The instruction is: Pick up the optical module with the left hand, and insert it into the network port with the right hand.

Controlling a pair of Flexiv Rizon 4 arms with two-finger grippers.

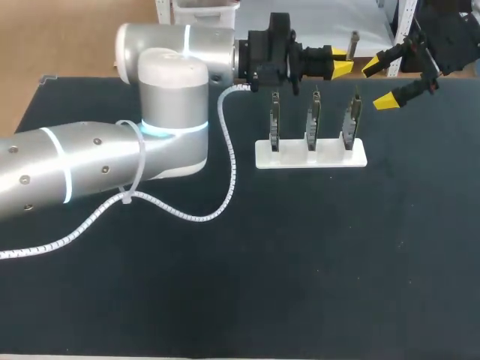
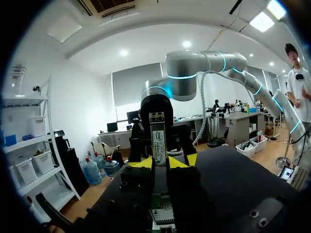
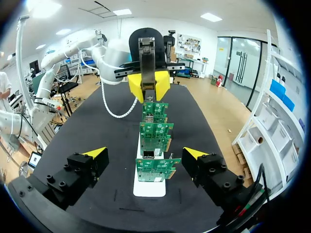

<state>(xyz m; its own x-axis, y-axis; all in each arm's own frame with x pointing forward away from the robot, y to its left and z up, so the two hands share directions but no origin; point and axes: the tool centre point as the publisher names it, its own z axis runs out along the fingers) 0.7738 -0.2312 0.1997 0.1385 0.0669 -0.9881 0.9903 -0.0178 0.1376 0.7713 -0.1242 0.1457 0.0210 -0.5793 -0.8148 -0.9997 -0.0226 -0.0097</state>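
Left arm [image 1: 97, 161] overhangs black table [image 1: 315, 262] with 3 boards [image 1: 313, 124].

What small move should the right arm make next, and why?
Probably advance the open right jaws toward the slim grey metal optical module: the left jaws grip it from both sides, facing them, and the right jaws are not yet around it.

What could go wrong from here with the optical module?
The optical module is clamped in the left gripper; the open right gripper may take it askew at handover and drop it. Both grippers hang near the three circuit boards on the white stand; a low move might knock them.
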